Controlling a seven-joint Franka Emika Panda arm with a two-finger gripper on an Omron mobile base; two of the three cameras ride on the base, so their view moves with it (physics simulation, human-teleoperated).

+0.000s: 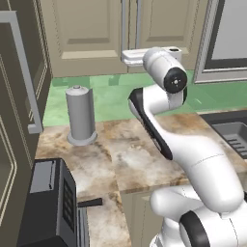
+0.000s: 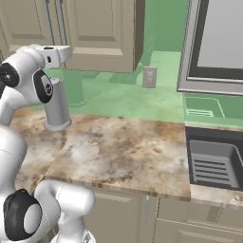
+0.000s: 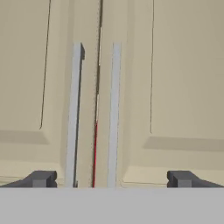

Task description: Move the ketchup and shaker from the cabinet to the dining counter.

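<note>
tan wall cabinet (image 3: 175, 87) doors nearly shut, thin red sliver in the gap between its two silver bar handles (image 3: 75, 113), contents otherwise hidden, marble tabletop (image 2: 123, 147) below with a grey cylinder on round base (image 1: 80, 115), gripper (image 3: 111, 178) facing the door seam, jaws wide open, empty

Both base views look forward and down from behind the arm, left and right, sharing the marble desk (image 1: 130, 154), the grey cylinder (image 1: 80, 116) and the cabinet (image 1: 91, 34) doors. The hand view faces the cabinet's two bar handles (image 3: 114, 113) head-on, close up.
</note>
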